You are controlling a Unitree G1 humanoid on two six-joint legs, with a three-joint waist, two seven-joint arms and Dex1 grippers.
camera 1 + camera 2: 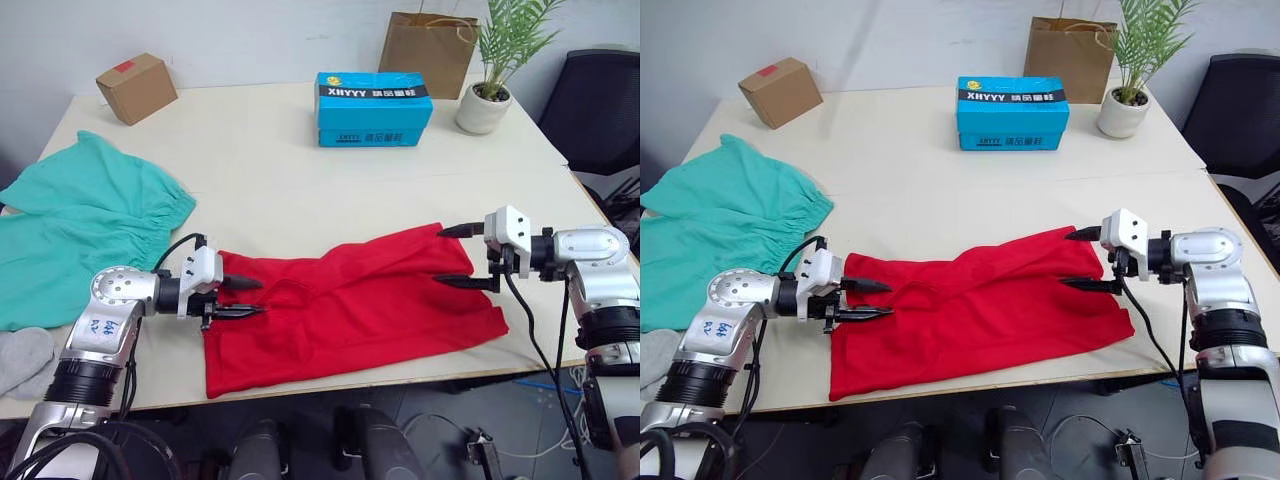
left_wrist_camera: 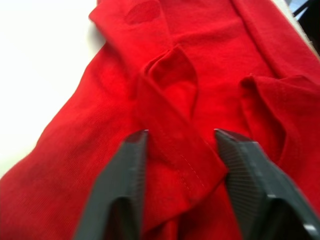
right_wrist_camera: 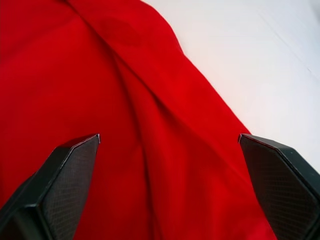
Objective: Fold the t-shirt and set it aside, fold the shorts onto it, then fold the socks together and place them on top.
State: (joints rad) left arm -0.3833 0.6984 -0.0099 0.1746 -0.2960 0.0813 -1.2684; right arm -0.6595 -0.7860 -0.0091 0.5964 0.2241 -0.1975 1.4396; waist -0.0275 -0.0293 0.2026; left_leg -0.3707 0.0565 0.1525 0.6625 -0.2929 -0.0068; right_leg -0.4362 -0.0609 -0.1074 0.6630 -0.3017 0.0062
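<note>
Cream tabletop (image 1: 300, 170). Teal-green cloth shorts (image 1: 80, 220) spread at frame left. Red cloth t-shirt (image 1: 350, 305) lies crumpled, lower centre. My left gripper (image 1: 250, 298) has fingers apart astride a shirt fold; my right gripper (image 1: 450, 256) gapes wide over the shirt's right edge. Grey socks (image 1: 22, 358) sit lower left.

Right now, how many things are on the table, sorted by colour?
Red: 1, the t-shirt
Green: 1, the shorts
Grey: 1, the socks
Brown: 2, the cardboard box and paper bag
Blue: 1, the box
White: 1, the plant pot
Total: 7
</note>
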